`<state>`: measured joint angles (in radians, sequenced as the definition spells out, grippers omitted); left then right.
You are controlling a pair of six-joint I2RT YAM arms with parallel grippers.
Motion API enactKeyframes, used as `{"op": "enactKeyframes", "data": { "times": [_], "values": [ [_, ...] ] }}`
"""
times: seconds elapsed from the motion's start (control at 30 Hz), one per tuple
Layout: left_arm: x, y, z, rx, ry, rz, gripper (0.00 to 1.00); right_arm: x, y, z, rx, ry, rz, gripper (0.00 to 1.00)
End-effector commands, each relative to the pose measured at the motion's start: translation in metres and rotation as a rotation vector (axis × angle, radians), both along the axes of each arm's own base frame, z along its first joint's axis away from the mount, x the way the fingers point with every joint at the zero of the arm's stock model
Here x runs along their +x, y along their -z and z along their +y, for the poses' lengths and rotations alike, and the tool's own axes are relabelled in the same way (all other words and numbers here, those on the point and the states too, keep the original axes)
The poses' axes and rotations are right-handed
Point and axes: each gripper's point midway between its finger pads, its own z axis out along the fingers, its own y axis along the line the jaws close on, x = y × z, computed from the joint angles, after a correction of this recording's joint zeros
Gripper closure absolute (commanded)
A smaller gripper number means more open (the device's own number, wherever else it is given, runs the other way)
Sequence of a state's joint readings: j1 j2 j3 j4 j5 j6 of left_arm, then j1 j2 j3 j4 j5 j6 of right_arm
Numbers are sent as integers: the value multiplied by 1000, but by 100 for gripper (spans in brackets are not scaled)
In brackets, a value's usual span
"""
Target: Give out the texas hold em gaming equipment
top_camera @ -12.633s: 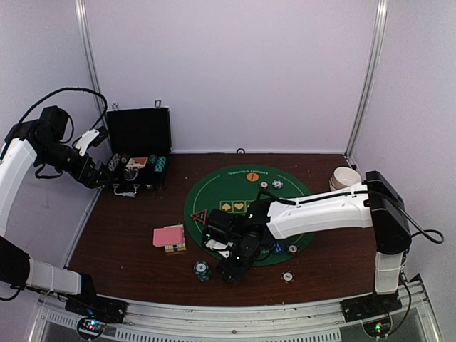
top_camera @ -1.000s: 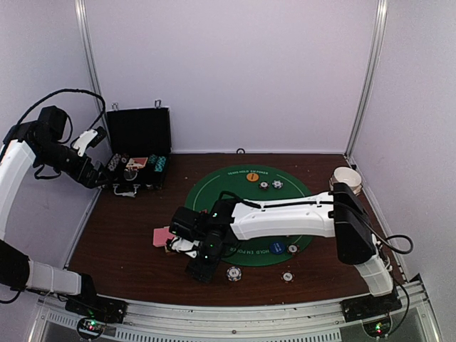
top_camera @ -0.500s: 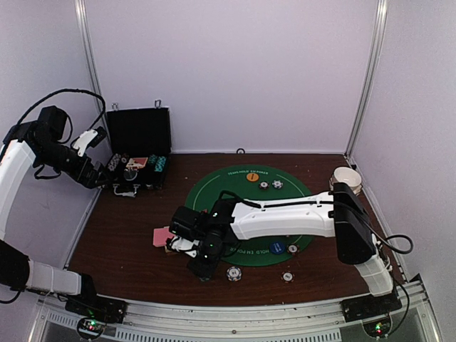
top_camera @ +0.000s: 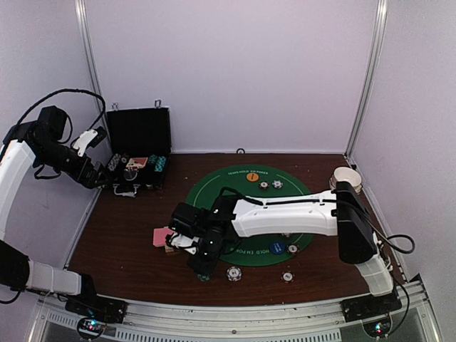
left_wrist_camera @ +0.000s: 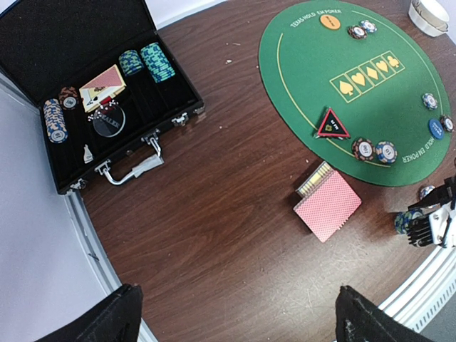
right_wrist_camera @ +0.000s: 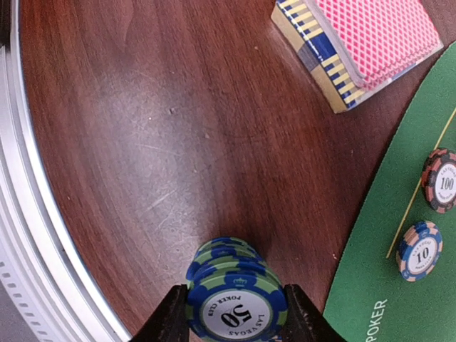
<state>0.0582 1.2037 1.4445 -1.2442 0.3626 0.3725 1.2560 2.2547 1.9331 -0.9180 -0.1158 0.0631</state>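
Your right hand (right_wrist_camera: 236, 313) is clamped on a short stack of blue-and-green chips (right_wrist_camera: 235, 281), a finger pressed to each side, with the top chip reading 50. That stack sits over the bare wooden surface (right_wrist_camera: 142, 142), just off the near left edge of the green mat (left_wrist_camera: 313, 71); you cannot tell from these views whether it touches the wood. The deck of pink-backed cards (right_wrist_camera: 374, 39) lies flat on a cream-and-blue striped block just off the mat's left edge, farther from the arm bases than the stack. Inside the mat's left edge you have the black-red triangle marker (left_wrist_camera: 332, 125), and next to it a red 100 chip (right_wrist_camera: 442, 179) and a blue 10 chip (right_wrist_camera: 419, 249) side by side. The orange disc (left_wrist_camera: 329, 21) rests at the mat's far edge and the blue disc (left_wrist_camera: 435, 128) near its near edge. Your left hand (left_wrist_camera: 236, 299) hangs with fingers wide apart and empty, well left of the mat, looking down on the open black case (left_wrist_camera: 71, 35).
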Motion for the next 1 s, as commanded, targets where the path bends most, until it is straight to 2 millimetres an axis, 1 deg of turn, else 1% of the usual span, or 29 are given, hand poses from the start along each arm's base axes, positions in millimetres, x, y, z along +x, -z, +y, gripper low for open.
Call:
{"op": "enactKeyframes", "data": {
  "times": [0.0, 0.07, 0.13, 0.17, 0.3, 0.37, 0.47, 0.57, 0.7, 0.8, 0.87, 0.97],
  "values": [
    [-2, -4, -1, -3, 12, -20, 3, 20, -67, 0, 108, 53, -76, 91],
    [-2, -5, -1, -3, 12, -23, 3, 31, -79, -3, 129, 85, -85, 93],
    [-2, -4, -1, -4, 13, -22, 2, 47, -91, -10, 146, 124, -102, 93],
    [-2, -4, -1, -5, 13, -20, 2, 58, -97, -14, 153, 149, -118, 93],
    [-1, -5, -1, -9, 12, -20, 2, 114, -115, -40, 140, 276, -206, 95],
    [-1, -4, -1, -10, 13, -18, 2, 145, -119, -54, 139, 346, -234, 95],
    [-2, -4, -1, -8, 12, -18, 2, 188, -120, -75, 134, 442, -272, 96],
    [-2, -4, -2, -10, 14, -15, 2, 232, -109, -95, 103, 531, -313, 97],
    [0, -1, -3, -21, 18, -3, 2, 282, -85, -116, 70, 628, -336, 99],
    [1, 2, -4, -28, 20, 9, 2, 312, -68, -128, 77, 688, -341, 99],
    [2, 4, -4, -30, 21, 16, 3, 333, -59, -141, 87, 738, -339, 99],
    [2, 6, -5, -32, 21, 25, 2, 351, -40, -155, 97, 793, -314, 99]
  ]
}}
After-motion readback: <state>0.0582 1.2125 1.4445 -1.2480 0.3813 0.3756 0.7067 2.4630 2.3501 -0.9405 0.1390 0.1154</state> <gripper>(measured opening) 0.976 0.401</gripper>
